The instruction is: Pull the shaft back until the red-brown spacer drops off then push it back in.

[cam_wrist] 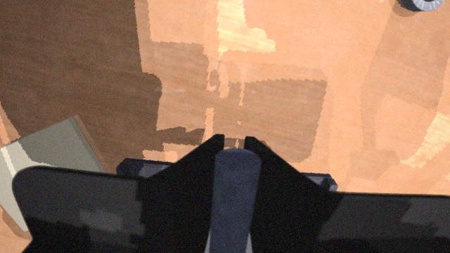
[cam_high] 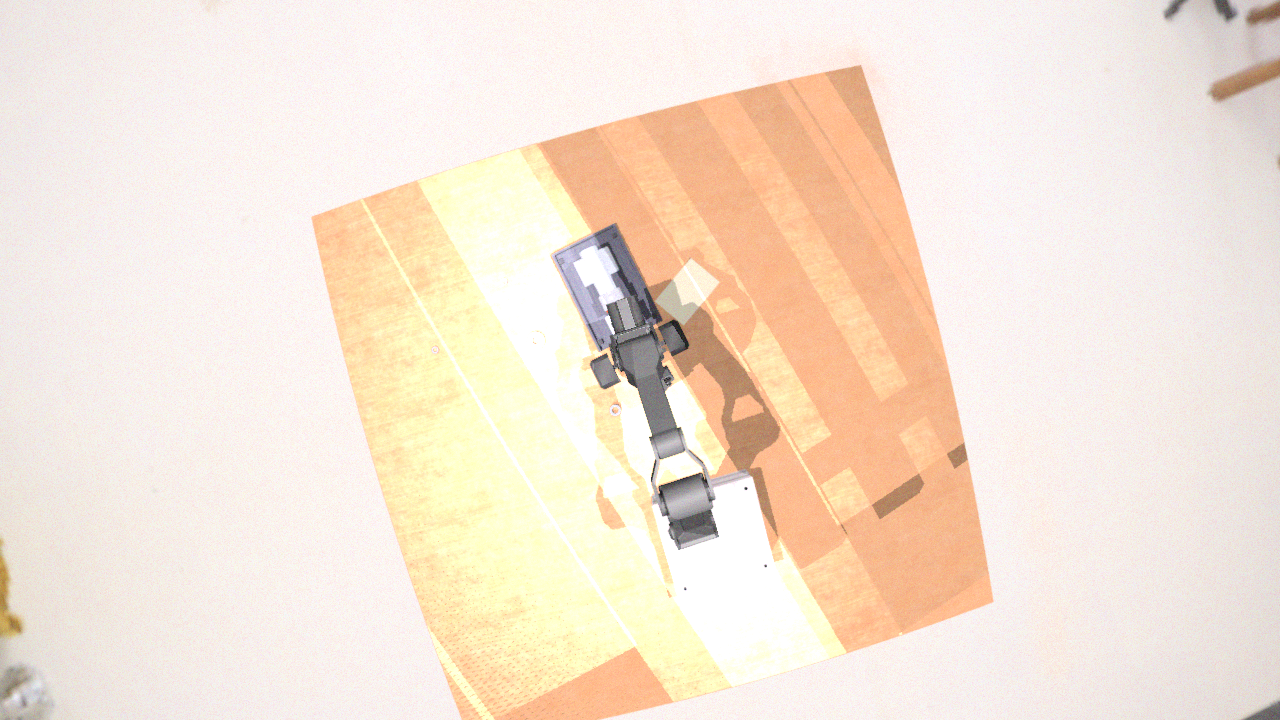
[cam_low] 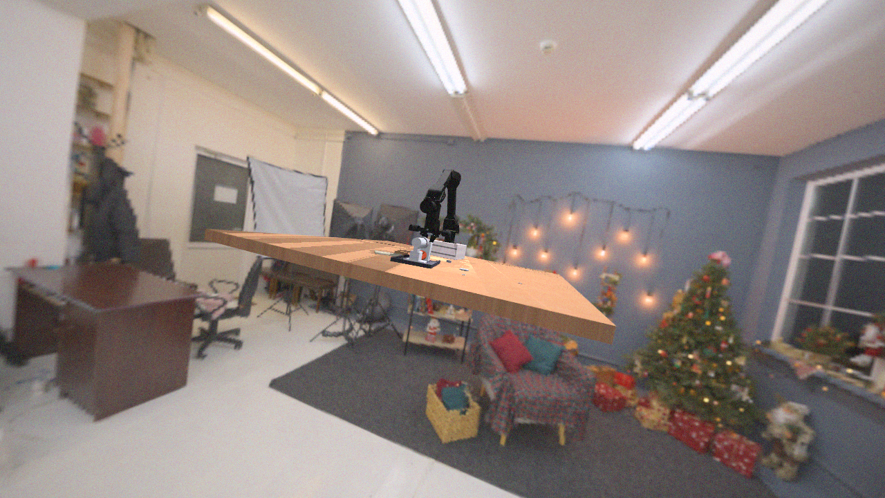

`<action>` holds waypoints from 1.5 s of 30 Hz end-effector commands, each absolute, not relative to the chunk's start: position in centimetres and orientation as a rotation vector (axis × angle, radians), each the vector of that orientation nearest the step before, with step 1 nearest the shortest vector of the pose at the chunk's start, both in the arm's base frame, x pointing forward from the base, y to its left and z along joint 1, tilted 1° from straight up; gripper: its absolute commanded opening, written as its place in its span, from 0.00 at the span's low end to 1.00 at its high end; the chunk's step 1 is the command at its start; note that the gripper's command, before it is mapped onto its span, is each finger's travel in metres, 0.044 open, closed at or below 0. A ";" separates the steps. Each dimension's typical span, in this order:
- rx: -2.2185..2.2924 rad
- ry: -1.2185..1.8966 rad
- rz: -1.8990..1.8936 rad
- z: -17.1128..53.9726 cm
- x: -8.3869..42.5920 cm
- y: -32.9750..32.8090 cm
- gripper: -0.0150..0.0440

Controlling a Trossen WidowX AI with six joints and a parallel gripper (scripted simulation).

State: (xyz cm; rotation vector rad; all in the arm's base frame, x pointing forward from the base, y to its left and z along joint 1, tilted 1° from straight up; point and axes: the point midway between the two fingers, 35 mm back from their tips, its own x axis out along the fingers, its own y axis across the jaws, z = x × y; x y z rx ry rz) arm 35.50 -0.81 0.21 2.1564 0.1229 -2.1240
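Observation:
My gripper is shut on the shaft, a dark blue-grey bar between the fingertips in the wrist view. The white housing block stands on the dark base tray. The gripper is at the arm side of the tray, with the shaft in line with the housing. A red-brown spacer shows as a small patch low beside the housing in the exterior view; I cannot tell whether it is on the shaft. Other spacers on the shaft are hidden or too small to make out.
A pale flat plate lies beside the tray. A loose grey ring lies near the arm. Another ring and a small ring lie farther left. The arm's white mount stands behind.

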 end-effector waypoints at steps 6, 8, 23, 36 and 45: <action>2.172 0.124 -2.110 0.4 36.2 -0.7 0.25; 2.172 0.124 -2.110 0.4 36.2 -0.7 0.25; 2.173 0.124 -2.109 0.4 36.7 -0.6 0.25; 2.173 0.124 -2.109 0.5 37.0 -0.6 0.25; 2.174 0.124 -2.108 0.5 37.3 -0.5 0.25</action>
